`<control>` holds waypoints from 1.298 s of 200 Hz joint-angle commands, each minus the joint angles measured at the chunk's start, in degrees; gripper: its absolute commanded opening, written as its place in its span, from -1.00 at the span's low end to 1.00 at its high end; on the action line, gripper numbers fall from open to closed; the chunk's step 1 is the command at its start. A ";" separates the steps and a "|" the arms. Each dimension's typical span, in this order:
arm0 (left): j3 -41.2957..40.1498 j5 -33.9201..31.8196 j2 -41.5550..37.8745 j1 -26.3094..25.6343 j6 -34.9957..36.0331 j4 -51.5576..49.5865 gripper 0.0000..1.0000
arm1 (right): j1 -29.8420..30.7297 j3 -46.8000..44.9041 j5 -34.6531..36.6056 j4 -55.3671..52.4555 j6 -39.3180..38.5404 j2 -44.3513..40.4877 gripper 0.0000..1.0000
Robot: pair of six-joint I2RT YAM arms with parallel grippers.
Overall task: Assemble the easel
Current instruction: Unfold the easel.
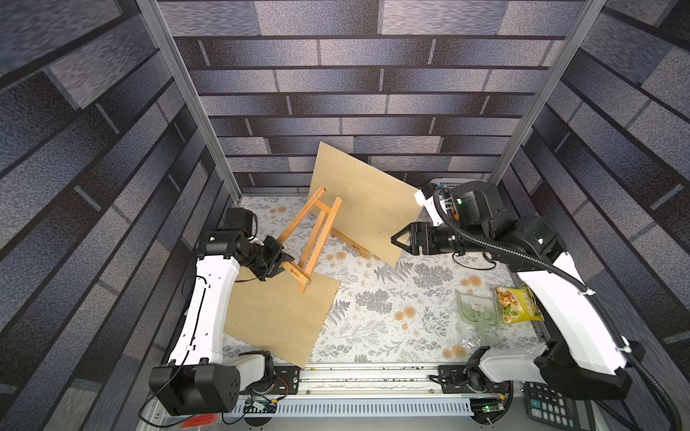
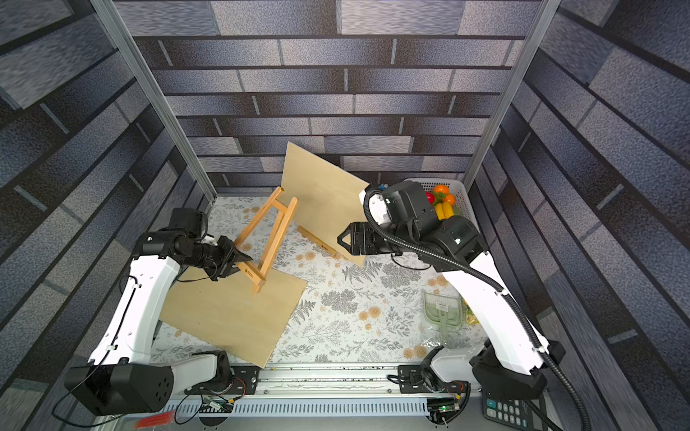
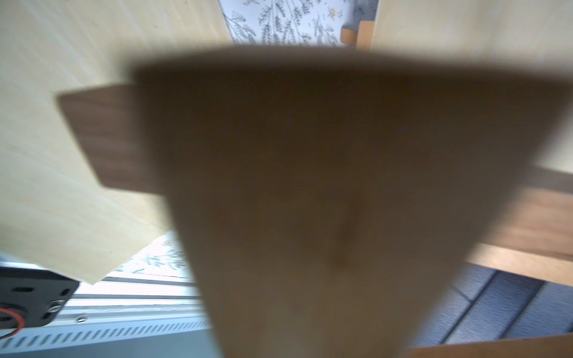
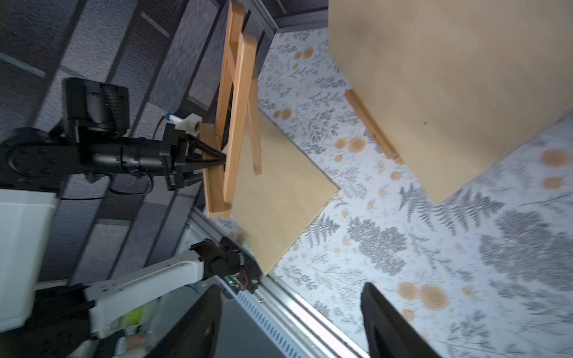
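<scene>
Okay, left gripper (image 1: 285, 259) (image 2: 242, 258) (image 4: 221, 158) is clamped narrow on the bottom crossbar of the orange-brown wooden A-frame easel (image 1: 322, 242) (image 2: 278, 242) (image 4: 238, 124). The easel is on the left side of the floral-print tablecloth (image 1: 392, 298), tilted, with its top toward the back wall. Its lower end is over the far corner of the flat pale plywood sheet (image 1: 280, 317) (image 2: 231, 317); can't tell if it touches. In the left wrist view, blurred brown wood of the easel (image 3: 310, 186) fills most of the frame.

Right gripper (image 1: 395, 239) (image 2: 341, 239) has its fingers (image 4: 387, 325) spread apart and holds nothing. It is just beside the near edge of the upright pale plywood sheet (image 1: 366, 201) (image 2: 328, 194) (image 4: 449, 77), which stands tilted at the back with a wooden strip (image 1: 351, 244) along its base. A green plastic dustpan (image 1: 478, 309) and a yellow-green snack packet (image 1: 517, 304) lie front right.
</scene>
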 commanded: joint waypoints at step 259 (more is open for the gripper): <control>-35.16 9.51 -32.57 4.88 -23.62 38.97 -1.00 | 4.91 16.73 -13.81 44.17 26.52 45.98 -0.41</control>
